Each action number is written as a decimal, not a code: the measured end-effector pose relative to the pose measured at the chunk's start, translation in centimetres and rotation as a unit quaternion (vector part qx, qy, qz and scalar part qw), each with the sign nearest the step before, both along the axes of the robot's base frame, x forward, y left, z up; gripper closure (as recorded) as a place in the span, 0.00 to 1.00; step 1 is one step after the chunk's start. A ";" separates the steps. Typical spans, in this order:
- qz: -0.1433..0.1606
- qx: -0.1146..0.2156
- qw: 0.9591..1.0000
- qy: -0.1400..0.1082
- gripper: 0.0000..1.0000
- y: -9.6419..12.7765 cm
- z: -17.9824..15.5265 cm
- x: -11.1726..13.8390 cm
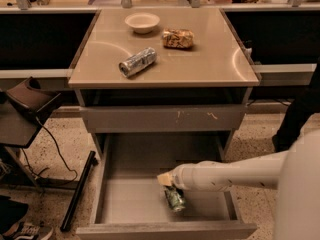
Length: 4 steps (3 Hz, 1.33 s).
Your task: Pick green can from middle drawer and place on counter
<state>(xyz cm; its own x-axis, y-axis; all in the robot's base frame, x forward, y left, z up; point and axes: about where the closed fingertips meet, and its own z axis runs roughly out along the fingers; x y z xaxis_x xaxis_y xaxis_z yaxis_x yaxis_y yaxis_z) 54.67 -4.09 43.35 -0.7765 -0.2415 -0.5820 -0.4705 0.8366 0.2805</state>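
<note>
one grasp to get right: green can (pixel 175 199) lies on its side on the drawer (pixel 125 201) floor, right of middle, near the front wall. gripper (pixel 169 183) sits at the can's far end, arm reaching in from the right. it's clamped on the can. i'd lift straight up clear of the drawer walls, then aim for bare counter (pixel 210 64), away from silver can (pixel 137 61) and bowl (pixel 142 22).
</note>
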 end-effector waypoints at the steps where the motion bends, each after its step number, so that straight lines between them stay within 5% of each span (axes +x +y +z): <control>1: -0.024 0.028 0.997 -0.070 1.00 -1.6 9.1 2.6; 2: -0.038 0.060 0.991 -0.111 1.00 -3.9 18.8 5.0; 3: -0.073 0.074 0.987 -0.120 1.00 -8.3 28.2 6.5; 4: -0.056 0.071 0.990 -0.104 1.00 -7.9 28.7 5.9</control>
<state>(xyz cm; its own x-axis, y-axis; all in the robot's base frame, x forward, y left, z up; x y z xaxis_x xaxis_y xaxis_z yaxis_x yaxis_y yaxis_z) 60.61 -12.03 72.05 -0.6532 -0.0650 -0.7544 -0.4370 0.8460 0.3055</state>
